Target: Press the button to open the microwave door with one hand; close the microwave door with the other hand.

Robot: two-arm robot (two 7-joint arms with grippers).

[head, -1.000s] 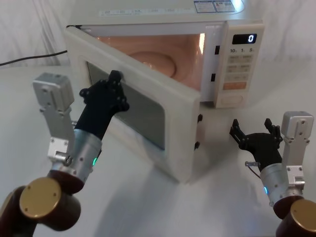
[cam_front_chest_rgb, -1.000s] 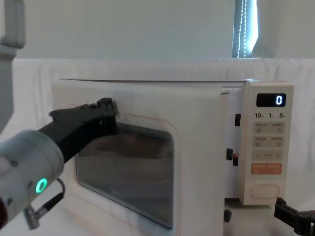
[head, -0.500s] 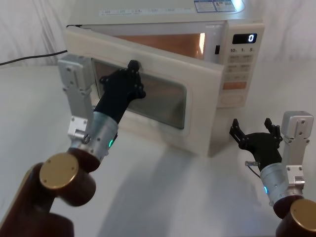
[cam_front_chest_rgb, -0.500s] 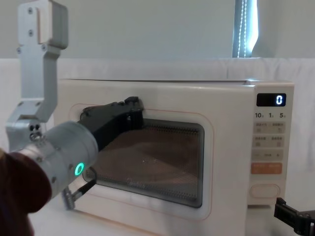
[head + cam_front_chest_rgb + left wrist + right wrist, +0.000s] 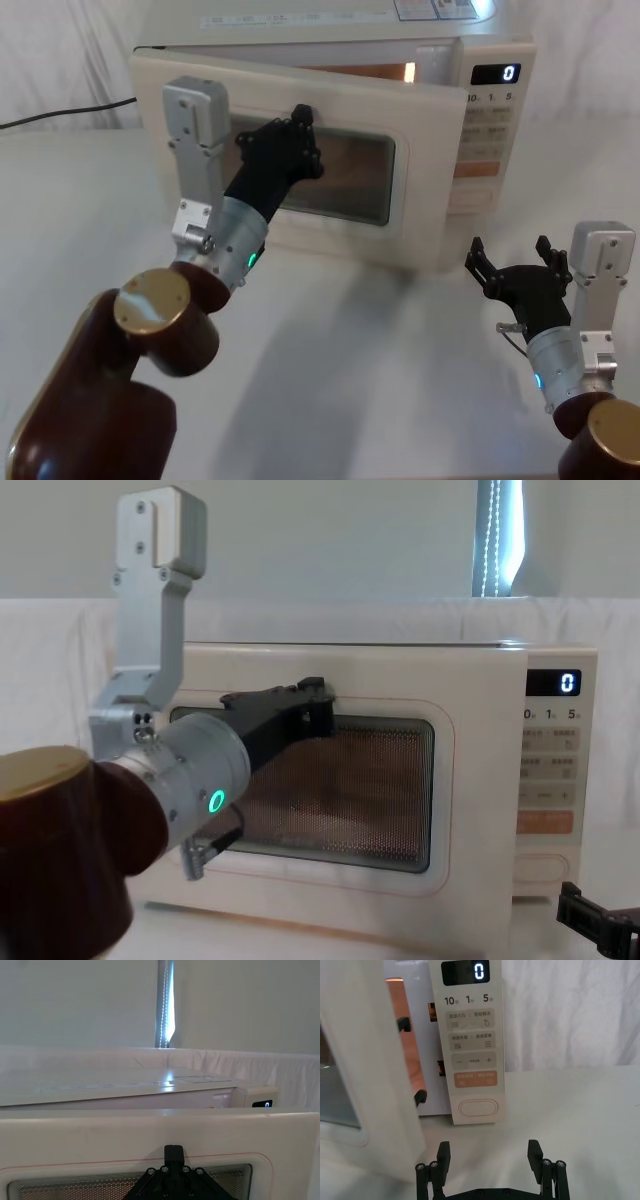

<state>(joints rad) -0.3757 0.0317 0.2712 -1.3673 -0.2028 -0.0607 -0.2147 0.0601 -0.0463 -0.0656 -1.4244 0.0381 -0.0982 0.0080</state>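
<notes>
Left gripper (image 5: pixel 300 125), fingers pressed together as far as I could tell, had its tip against the microwave door (image 5: pixel 420 190) above the window; door was nearly closed, right edge still ajar. Right gripper (image 5: pixel 512 262) sat spread and holding nothing, near and right, well short of the button (image 5: pixel 478 1108).

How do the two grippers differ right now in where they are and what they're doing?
The left gripper is raised and stretched forward, its tip against the microwave door at the window's upper edge; the right gripper sits low over the table, short of the microwave, touching nothing. The right gripper's fingers are spread open; the left gripper's tip looks closed. The left faces the nearly shut door; the right faces the button. Both are black, on silver wrists.
</notes>
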